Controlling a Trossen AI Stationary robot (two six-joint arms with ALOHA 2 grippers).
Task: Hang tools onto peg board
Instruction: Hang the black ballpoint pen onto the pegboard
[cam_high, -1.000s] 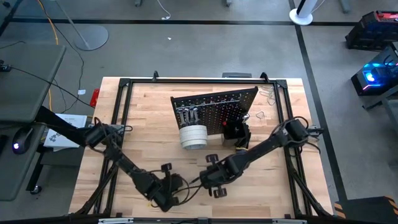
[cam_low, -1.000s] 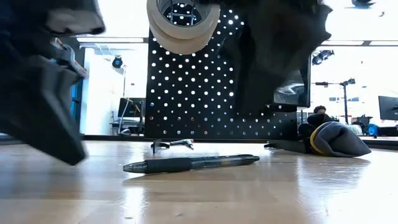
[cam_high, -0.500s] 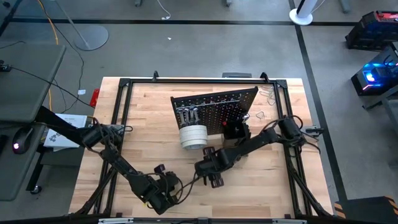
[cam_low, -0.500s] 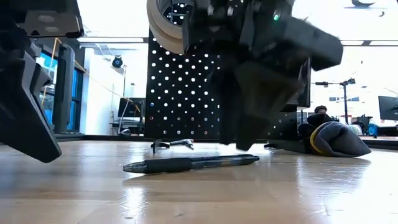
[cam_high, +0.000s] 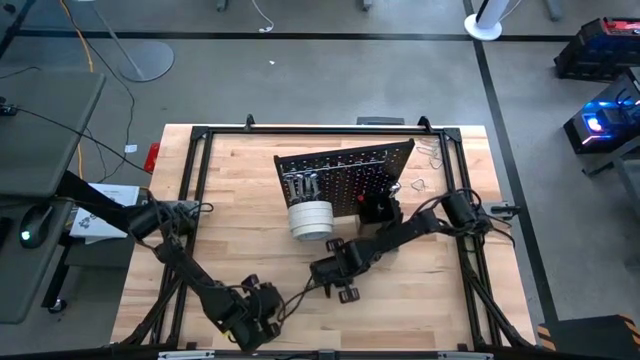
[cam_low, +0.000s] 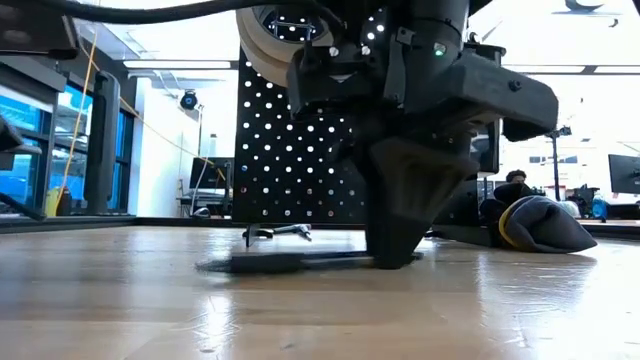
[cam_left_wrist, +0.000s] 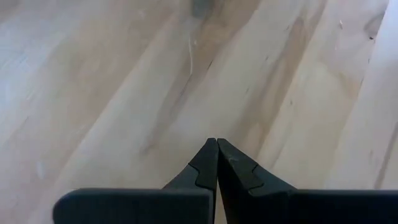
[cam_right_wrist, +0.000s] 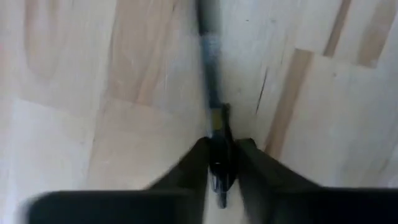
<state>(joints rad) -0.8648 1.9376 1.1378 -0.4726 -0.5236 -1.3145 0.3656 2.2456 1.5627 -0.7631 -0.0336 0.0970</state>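
Down since a second ago: right gripper (cam_low: 395, 262) now on the desk (cam_high: 240, 190), jaws closing on the pen (cam_right_wrist: 211, 118).

Closing low, near its end, for lifting toward the peg board (cam_high: 345, 170). My left gripper (cam_left_wrist: 216, 163) waits shut, empty, at the near edge.

Wooden table (cam_high: 240, 190) with a black frame (cam_high: 200, 135). A pen (cam_low: 290, 262) lies flat on it near the front, the peg board (cam_high: 345, 170) stands at mid-table, a dark glove bundle (cam_low: 540, 225) rests beside the board.
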